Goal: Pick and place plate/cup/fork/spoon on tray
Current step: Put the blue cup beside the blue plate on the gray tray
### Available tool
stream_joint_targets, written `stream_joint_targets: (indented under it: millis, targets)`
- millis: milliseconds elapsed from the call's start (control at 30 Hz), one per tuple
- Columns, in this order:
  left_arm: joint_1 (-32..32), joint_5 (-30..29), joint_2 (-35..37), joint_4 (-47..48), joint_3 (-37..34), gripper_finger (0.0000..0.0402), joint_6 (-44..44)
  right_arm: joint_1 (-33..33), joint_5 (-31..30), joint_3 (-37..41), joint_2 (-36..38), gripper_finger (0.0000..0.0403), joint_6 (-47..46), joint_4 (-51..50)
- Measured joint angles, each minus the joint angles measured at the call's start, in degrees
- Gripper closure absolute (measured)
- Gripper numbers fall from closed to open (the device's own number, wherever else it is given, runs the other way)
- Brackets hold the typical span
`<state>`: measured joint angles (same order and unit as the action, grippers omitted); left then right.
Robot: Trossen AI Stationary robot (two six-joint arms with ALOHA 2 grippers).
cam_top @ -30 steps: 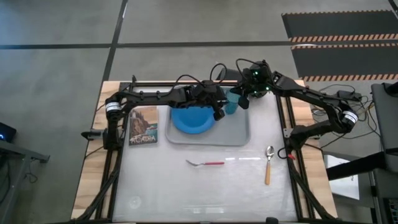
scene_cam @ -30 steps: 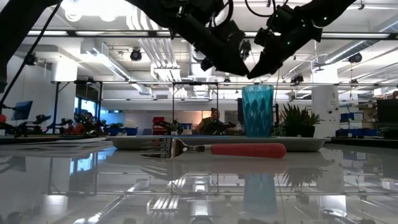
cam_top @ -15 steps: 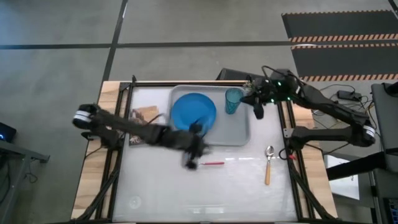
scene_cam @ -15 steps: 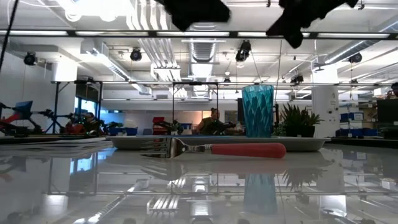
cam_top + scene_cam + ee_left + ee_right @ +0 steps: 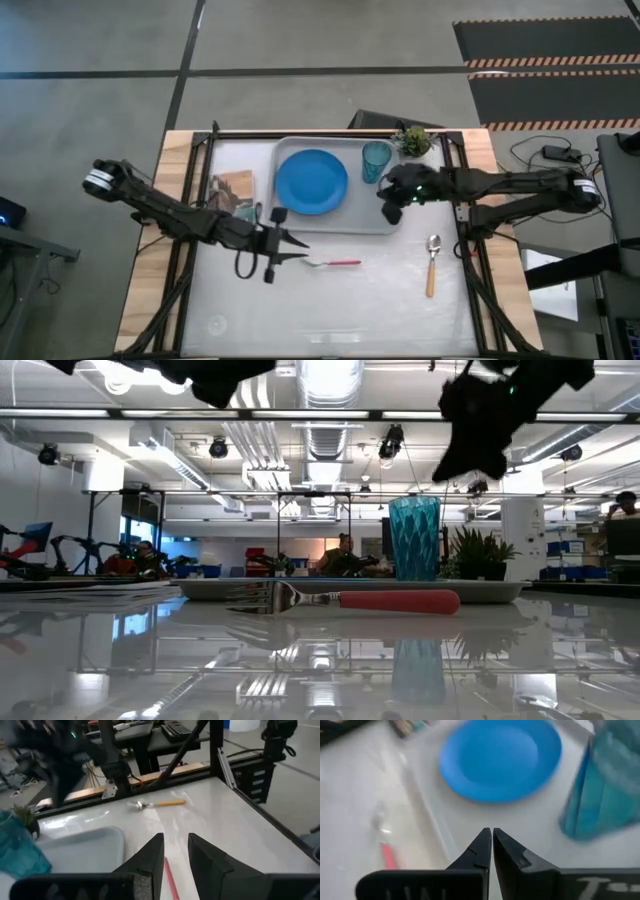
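The blue plate (image 5: 312, 182) and the teal cup (image 5: 376, 160) stand on the grey tray (image 5: 385, 222) at the table's far middle. The pink-handled fork (image 5: 332, 263) and the orange-handled spoon (image 5: 431, 265) lie flat on the table nearer the front. My left gripper (image 5: 292, 250) is open and empty, just left of the fork's head; its wrist view shows the pink handle (image 5: 171, 880) between the fingers (image 5: 150, 857). My right gripper (image 5: 390, 207) hangs shut and empty over the tray's near right corner; its wrist view (image 5: 491, 840) shows the plate (image 5: 500, 757) and cup (image 5: 607, 785).
A small green plant (image 5: 413, 140) stands past the tray's far right corner. A picture card (image 5: 232, 195) lies left of the tray. In the low view the fork (image 5: 345, 600) lies in front of the tray (image 5: 200, 588) and the cup (image 5: 414, 538).
My left gripper has left the place over the plate and swung toward the table's near edge and left, coming to the fork's head. My right gripper has gone from beside the cup toward the near edge, along the tray's right side. Plate and cup stay on the tray.
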<state>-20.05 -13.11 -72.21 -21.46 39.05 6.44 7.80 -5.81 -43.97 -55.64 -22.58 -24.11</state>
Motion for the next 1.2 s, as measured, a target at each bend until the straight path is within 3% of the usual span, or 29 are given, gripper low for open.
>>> stream_joint_targets:
  millis: [100, 233, 533, 1033, 1200]
  targets:
    - [0.00, -1.27, 3.95, -0.81, -2.43, 0.0332, 0.02, 0.16, -1.86, 2.42, -3.35, 0.0394, -3.85, -0.14]
    - [0.11, -3.76, 9.36, -0.45, -5.01, 0.0332, 0.12, 2.46, -8.90, 4.20, -8.19, 0.0394, -5.40, -0.43]
    - [0.13, -5.52, 17.91, -0.56, -10.69, 0.0332, 0.02, 12.31, -12.41, 3.61, -17.57, 0.0394, 4.31, 7.15]
    - [0.17, -8.43, 19.00, -0.43, -12.20, 0.0332, -0.07, 19.10, -11.77, 3.06, -28.77, 0.0394, 13.00, 26.25]
    - [0.17, -8.45, 18.85, -0.46, -12.20, 0.0332, -0.09, 19.62, -12.23, 0.70, -32.37, 0.0394, 13.54, 27.40]
